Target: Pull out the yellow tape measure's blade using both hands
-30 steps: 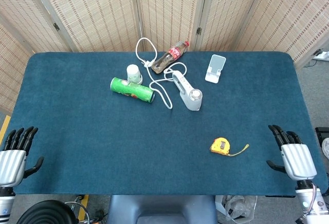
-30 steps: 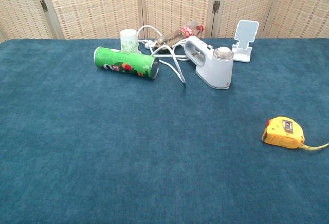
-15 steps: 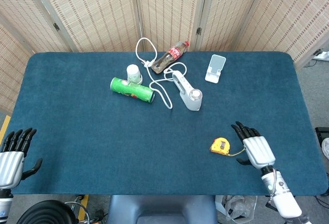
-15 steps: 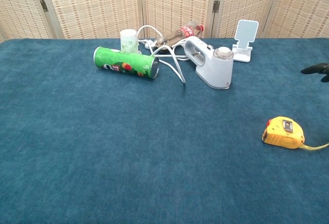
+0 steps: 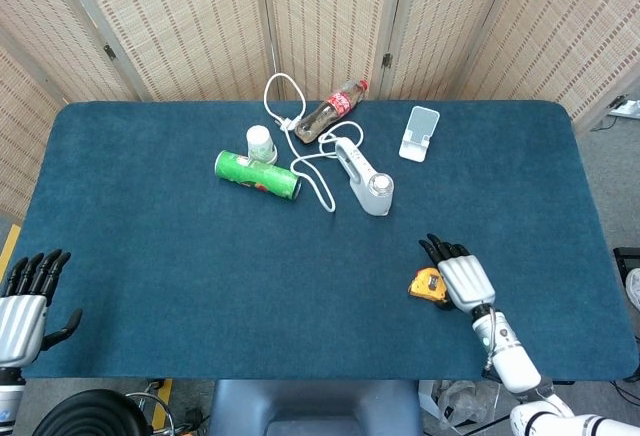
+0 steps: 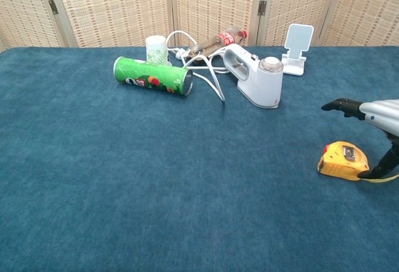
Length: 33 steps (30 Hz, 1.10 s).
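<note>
The yellow tape measure lies on the blue table near its front right, a thin yellow cord trailing out to the right. My right hand hovers just over and to the right of it, fingers spread, thumb reaching down beside the case; it holds nothing. My left hand stays off the table's front left corner, fingers straight and apart, empty. It is absent from the chest view.
At the back middle lie a green can, a white cup, a cola bottle, a white handheld appliance with a looping cable, and a white phone stand.
My right hand has moved left from the table's right edge to just over the tape measure. The left hand has barely moved. The tape measure lies where it was.
</note>
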Motion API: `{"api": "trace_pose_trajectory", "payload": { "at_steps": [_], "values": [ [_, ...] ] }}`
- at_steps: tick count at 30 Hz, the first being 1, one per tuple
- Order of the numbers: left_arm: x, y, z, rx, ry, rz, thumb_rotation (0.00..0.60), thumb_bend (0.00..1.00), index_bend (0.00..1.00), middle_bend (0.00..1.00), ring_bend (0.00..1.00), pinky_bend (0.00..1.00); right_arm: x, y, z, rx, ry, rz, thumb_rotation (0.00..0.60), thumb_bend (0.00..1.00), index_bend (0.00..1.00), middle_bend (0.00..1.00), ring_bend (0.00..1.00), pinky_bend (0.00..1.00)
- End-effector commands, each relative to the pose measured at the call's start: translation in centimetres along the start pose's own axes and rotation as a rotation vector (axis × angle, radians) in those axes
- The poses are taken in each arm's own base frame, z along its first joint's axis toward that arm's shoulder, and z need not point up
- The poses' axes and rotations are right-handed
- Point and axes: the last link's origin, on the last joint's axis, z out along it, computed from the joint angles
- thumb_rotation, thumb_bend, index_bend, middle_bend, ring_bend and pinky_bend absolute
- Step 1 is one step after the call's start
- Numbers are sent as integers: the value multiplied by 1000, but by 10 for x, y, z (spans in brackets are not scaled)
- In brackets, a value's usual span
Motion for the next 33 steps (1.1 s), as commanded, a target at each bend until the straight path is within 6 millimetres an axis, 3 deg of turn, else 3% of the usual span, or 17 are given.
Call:
{"api": "trace_pose_trajectory", "payload": {
  "at_steps": [1,7,13,33],
  "values": [
    [0,0,0,1,1,-1,600,365,17,87,42,0,0,2,6,-13,3,-8,600,155,0,51,134,163],
    [0,0,0,6,-2,2,600,365,17,83,42,0,3,9,11,-37,10,-27,600,156,0,92,159,163],
    [-1,1,0,4,-6,2,600,365,17,80,42,0,1,5,15,4,-27,-41,600,156,98,205,218,163],
    [-3,-4,-4,32,-19,-14,600,365,17,73,42,0,-4,-7,24,75,-50,-94,600,155,290,314,287,163]
  ]
}}
